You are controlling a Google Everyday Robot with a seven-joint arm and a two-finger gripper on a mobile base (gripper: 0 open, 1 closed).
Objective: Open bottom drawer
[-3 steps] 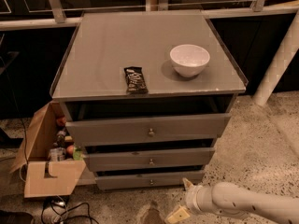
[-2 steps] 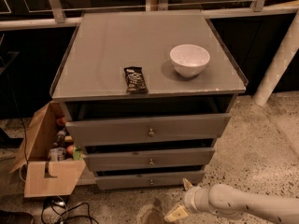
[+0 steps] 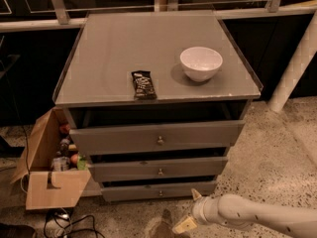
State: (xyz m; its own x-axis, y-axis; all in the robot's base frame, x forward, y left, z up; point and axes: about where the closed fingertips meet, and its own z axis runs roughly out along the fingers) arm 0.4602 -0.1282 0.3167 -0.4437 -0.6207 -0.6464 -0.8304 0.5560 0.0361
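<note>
Camera view — gripper (image 3: 190,210) splayed, low, near bottom drawer (image 3: 133,192)

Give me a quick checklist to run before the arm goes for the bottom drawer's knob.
1. Tool low, in front and to the right of the bottom drawer, not touching it: ok.
2. Tool open, ready to close on something: ok.
3. Drawer's knob in plain view, nothing over it: ok.
4. Tool lined up with the knob: not ok, it sits off to the right.
5. Cardboard box stands left of the drawer's path: ok.
</note>
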